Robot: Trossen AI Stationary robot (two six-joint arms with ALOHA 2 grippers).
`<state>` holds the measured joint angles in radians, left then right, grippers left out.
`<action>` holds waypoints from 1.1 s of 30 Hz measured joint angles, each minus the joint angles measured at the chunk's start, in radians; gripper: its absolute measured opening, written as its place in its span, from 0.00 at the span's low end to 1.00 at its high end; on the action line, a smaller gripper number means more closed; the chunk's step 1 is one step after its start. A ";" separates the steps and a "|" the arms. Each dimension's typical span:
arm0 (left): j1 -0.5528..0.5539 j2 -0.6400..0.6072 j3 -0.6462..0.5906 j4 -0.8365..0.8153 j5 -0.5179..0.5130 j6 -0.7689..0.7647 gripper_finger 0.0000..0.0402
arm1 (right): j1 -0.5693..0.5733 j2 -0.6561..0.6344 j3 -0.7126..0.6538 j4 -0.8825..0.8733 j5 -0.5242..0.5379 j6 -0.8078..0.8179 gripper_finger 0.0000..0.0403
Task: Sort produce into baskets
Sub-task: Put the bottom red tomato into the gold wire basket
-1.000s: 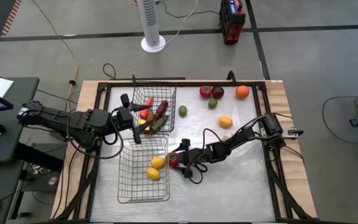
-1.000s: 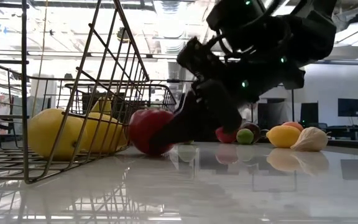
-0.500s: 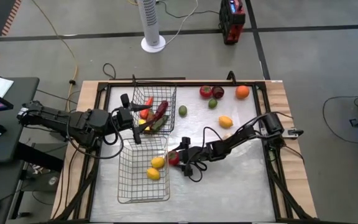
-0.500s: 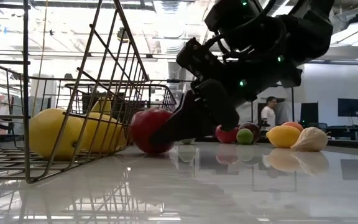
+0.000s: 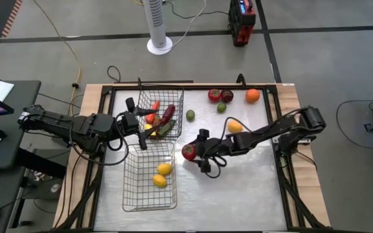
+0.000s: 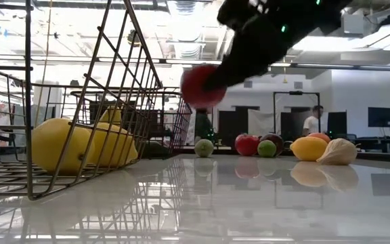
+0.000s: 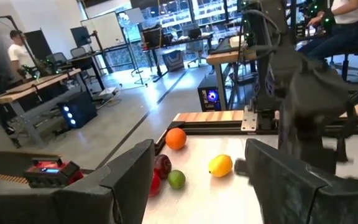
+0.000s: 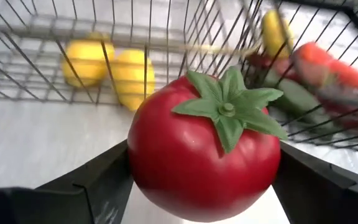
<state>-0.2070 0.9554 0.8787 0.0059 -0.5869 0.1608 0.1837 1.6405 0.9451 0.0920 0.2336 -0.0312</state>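
We have the tomato [image 8: 204, 146] clamped between the fingers of the right gripper [image 5: 196, 153], lifted clear of the bench [image 5: 238, 188] and hanging just beside the two baskets, level with the gap between them. To finish this carry well, we judge that we should raise it enough to clear the wire rim, bring it over the chosen basket's open middle, and only then lower and let go (a drop from height would likely make it bounce or roll against the mesh).

The near basket [image 5: 149, 184] holds two yellow lemons [image 5: 161, 175]; the far basket [image 5: 162, 113] holds long vegetables, among them a dark red pepper [image 5: 167, 114]. Which one suits a tomato is a judgement call.

The tomato is glossy, round and bright red, with a green star-shaped calyx facing the wrist camera; its smooth skin will probably slip if the grip loosens early.

The left gripper [image 5: 135, 123] waits at the far basket's edge, its fingers spread and holding nothing. More produce lies loose on the far side of the bench, including an orange [image 5: 252, 96] and a lime [image 5: 190, 116].
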 joint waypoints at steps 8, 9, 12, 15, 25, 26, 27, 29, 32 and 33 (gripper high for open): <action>0.000 0.000 0.000 0.010 0.000 -0.011 0.60 | -0.036 -0.073 0.000 0.060 -0.025 -0.022 0.89; 0.000 0.000 0.000 0.010 0.000 -0.011 0.60 | -0.044 -0.070 0.000 0.086 -0.054 -0.021 0.89; 0.000 0.000 0.000 0.010 0.000 -0.011 0.60 | -0.058 -0.058 0.000 0.178 -0.152 -0.015 0.89; 0.000 0.000 0.000 0.016 0.000 -0.006 0.60 | -0.061 -0.029 0.000 0.325 -0.233 -0.014 0.89; 0.000 0.000 0.000 0.033 0.004 -0.005 0.60 | -0.054 0.252 0.190 0.503 -0.315 -0.002 0.89; 0.000 0.000 0.000 0.033 0.004 -0.005 0.60 | -0.053 0.275 0.228 0.444 -0.316 -0.003 0.90; 0.000 0.000 0.000 0.030 0.004 -0.006 0.60 | -0.053 0.296 0.269 0.381 -0.316 -0.003 0.91; 0.000 0.000 0.000 0.026 0.004 -0.006 0.60 | -0.053 0.324 0.342 0.261 -0.317 -0.011 0.94; 0.000 0.000 0.000 0.014 0.004 -0.006 0.60 | -0.055 0.346 0.428 0.135 -0.322 -0.027 0.98; 0.000 0.000 0.000 0.011 0.004 -0.007 0.60 | -0.055 0.346 0.441 0.101 -0.323 -0.030 0.98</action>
<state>-0.2070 0.9552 0.8787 0.0172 -0.5827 0.1539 0.1285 1.9862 1.3861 0.1927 -0.0893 -0.0612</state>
